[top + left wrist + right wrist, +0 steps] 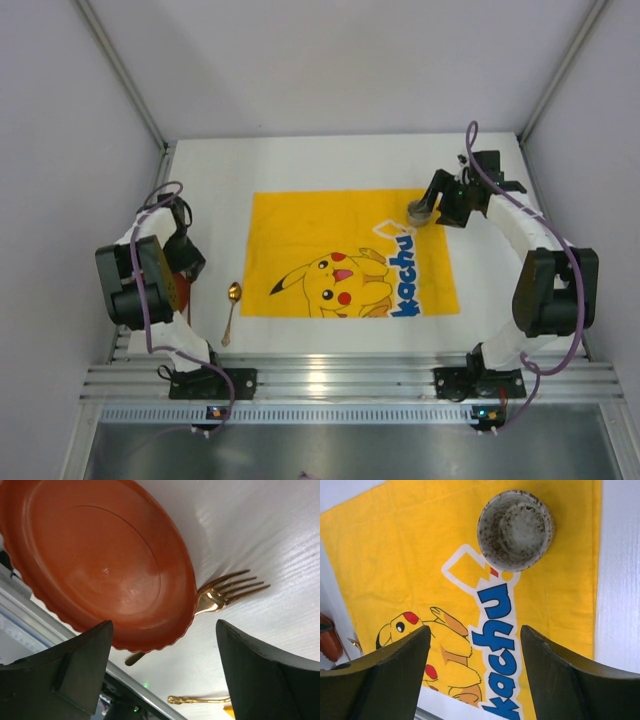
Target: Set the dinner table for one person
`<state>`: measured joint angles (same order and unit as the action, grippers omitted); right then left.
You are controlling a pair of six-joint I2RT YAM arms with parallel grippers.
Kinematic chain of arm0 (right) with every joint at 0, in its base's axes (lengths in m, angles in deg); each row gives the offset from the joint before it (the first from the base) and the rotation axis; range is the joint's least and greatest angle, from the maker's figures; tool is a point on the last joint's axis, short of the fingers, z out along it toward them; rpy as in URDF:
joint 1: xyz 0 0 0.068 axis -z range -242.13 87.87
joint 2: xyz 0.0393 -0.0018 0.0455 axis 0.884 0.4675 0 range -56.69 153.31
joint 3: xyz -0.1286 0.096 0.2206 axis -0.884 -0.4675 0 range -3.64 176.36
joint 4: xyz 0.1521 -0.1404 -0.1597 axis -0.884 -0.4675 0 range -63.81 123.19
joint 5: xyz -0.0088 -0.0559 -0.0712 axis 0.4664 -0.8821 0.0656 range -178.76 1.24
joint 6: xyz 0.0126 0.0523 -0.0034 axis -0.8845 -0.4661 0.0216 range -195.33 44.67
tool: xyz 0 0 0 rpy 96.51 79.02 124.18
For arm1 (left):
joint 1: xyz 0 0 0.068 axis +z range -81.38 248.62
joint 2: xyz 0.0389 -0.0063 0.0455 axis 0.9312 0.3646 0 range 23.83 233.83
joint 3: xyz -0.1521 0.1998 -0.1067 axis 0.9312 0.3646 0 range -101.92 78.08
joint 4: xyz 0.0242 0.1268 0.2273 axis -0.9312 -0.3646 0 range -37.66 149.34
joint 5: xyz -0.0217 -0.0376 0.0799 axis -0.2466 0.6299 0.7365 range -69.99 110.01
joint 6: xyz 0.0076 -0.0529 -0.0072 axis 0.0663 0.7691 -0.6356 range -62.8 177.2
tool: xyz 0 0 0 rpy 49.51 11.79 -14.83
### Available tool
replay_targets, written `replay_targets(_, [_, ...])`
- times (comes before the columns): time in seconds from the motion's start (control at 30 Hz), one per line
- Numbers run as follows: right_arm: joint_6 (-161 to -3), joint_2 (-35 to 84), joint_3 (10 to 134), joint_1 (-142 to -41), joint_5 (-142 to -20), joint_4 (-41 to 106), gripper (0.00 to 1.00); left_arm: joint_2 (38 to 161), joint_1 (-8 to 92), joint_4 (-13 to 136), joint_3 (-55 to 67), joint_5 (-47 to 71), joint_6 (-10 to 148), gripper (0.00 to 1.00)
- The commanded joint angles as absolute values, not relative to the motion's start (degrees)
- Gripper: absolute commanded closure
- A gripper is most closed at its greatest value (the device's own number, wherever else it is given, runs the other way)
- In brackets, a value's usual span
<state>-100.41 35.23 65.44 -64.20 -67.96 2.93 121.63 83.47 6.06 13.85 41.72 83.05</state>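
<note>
White dinner table (300, 160) rings your Pikachu mat (300, 230), widest at the sides. Left gripper (164, 630) gapes empty by the red plate (95, 560); right gripper (475, 630) gapes empty near the speckled cup (516, 529) on the mat's corner.

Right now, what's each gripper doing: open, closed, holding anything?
Left gripper: open, empty, near the round red-brown plate.
Right gripper: open, empty, short of the round speckled grey cup.

A robot lab cell: white panels (60, 100) wall in the table (340, 160) on three sides; a rail (350, 380) at its near edge carries the left arm (135, 275) and right arm (550, 285).
</note>
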Motion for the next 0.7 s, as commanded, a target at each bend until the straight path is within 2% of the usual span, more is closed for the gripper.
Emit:
replay_targets(0.0, [-99.85,33.93,67.72,-63.89,-67.23,1.47,0.27,123.14,83.56,9.68,14.88,41.11,84.53,0.15])
replay_targets(0.03, [-99.76,33.92,67.64,-63.89,-67.23,1.38,0.27,123.41,83.56,10.03,15.15,40.49,84.53,0.2])
replay_targets(0.1, [-99.58,33.84,67.29,-63.89,-67.32,1.03,0.27,124.29,83.65,11.17,15.94,39.79,84.8,0.44])
replay_targets(0.13, [-99.58,33.75,67.11,-63.89,-67.32,1.11,0.27,124.46,83.74,11.61,16.2,38.65,84.8,0.51])
replay_targets(0.17, [-99.5,33.66,66.85,-63.8,-67.32,1.11,0.27,124.99,83.65,11.88,16.47,38.29,84.62,0.69])
replay_targets(0.27, [-99.5,33.75,66.49,-63.89,-67.4,0.94,0.27,125.69,83.65,11.97,16.29,37.94,84.8,1.0])
replay_targets(0.67, [-99.67,36.65,69.04,-63.98,-67.4,1.02,0.28,120.0,83.65,6.53,11.03,36.97,83.92,1.0])
